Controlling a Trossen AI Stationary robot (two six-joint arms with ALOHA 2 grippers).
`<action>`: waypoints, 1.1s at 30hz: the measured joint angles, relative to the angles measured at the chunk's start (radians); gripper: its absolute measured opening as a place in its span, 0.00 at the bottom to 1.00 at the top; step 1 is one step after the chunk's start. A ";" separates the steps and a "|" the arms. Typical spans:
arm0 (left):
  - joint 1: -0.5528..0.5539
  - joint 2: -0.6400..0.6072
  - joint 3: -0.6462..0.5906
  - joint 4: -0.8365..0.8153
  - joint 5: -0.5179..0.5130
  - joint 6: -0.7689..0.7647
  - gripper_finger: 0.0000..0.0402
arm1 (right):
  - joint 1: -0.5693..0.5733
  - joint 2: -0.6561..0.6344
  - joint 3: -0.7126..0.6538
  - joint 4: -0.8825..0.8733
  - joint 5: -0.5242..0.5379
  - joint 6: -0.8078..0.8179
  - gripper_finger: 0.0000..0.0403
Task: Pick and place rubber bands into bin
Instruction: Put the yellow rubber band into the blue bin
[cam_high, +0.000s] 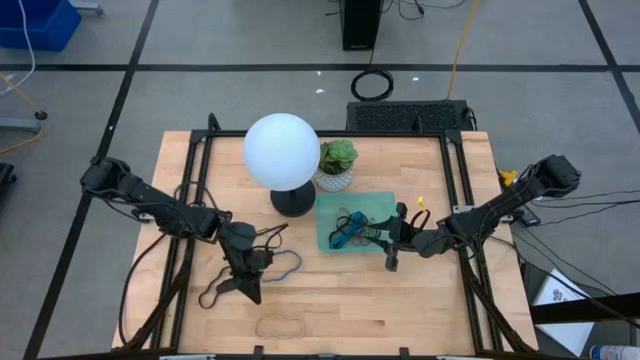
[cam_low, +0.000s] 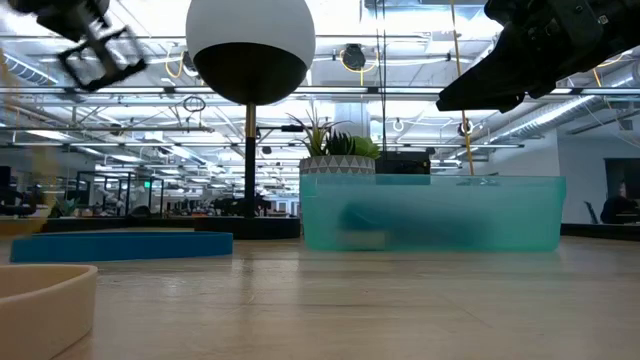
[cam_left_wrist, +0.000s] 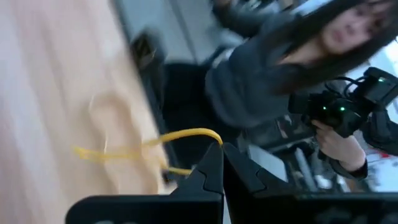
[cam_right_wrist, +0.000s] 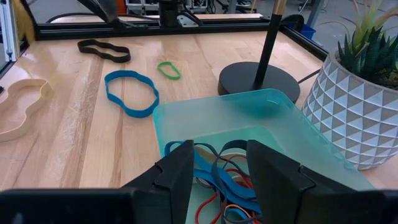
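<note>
Blue (cam_high: 285, 262), black (cam_high: 215, 290) and tan (cam_high: 280, 325) rubber bands lie flat on the wooden table, and a small green one (cam_right_wrist: 168, 68) lies beyond the blue one. The mint-green bin (cam_high: 330, 238) holds several bands (cam_right_wrist: 217, 171). My left gripper (cam_high: 247, 275) hangs above the table between the black and blue bands. It is shut on a yellow rubber band (cam_left_wrist: 149, 144). My right gripper (cam_right_wrist: 221, 180) is open at the bin's right side, with its fingers above the bands inside. My left gripper pinches one end of the yellow band's loop (cam_left_wrist: 214, 138) between its two shut fingertips. The rest of the loop hangs down from the fingers, clear of the table. The picture is blurred, so how many strands are caught does not show.
A lamp with a white globe (cam_high: 281, 150) stands on a black base (cam_high: 291, 202) left of the bin. A potted plant (cam_high: 337, 165) stands at the bin's far side. A person holding a black device stands beyond the table's near edge.
</note>
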 joint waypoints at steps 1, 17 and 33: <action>-0.004 0.000 0.000 0.043 -0.015 0.024 0.00 | 0.000 0.000 0.000 0.000 0.000 0.000 0.35; -0.001 0.002 0.034 0.367 -0.647 0.575 0.00 | 0.000 0.000 0.000 0.000 0.000 0.000 0.35; 0.102 0.315 0.312 0.278 -1.073 0.737 0.00 | 0.000 0.000 -0.133 0.189 0.001 0.037 0.35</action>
